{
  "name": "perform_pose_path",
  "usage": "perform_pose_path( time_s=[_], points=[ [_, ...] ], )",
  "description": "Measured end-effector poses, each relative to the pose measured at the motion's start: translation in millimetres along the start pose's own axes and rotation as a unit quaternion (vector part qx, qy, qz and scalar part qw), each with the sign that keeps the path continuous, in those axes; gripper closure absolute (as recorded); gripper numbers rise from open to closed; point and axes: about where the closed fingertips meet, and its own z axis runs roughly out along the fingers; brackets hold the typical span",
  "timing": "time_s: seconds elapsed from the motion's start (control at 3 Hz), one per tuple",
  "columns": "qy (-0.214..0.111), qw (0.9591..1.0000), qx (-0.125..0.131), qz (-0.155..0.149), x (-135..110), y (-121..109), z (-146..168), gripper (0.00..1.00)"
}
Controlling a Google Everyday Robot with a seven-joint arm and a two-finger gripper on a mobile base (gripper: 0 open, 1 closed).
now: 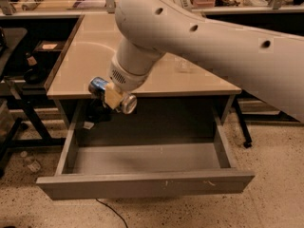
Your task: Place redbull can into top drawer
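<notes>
The redbull can (pixel 100 87), silver and blue with a shiny metal end, lies sideways in my gripper (pixel 113 95). The gripper is shut on it, one pale finger (pixel 113 96) crossing its middle. Can and gripper hang at the table's front edge, left of centre, above the back left of the top drawer (pixel 142 183). The drawer is grey, pulled fully out, and a dark object and a small white card show at its back left. My large white arm (pixel 213 42) reaches in from the upper right and hides much of the tabletop.
The beige table (pixel 80 61) carries a clear glass jar (pixel 183 65) at its right rear. Dark shelving and a black stand (pixel 23 80) stand to the left. A cable (pixel 111 212) lies on the speckled floor under the drawer.
</notes>
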Motion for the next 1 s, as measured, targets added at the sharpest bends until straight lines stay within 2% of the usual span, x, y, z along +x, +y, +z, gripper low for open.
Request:
perform_pose_path(
  time_s=[0.33, 0.67, 1.0],
  points=[
    [0.015, 0.9991, -0.016, 0.037, 38.4, 30.2, 5.6, 1.0],
    [0.051, 0.9947, -0.032, 0.084, 83.0, 44.5, 30.1, 1.0],
    [0.058, 0.9941, -0.032, 0.086, 89.5, 46.2, 33.4, 1.0]
  ],
)
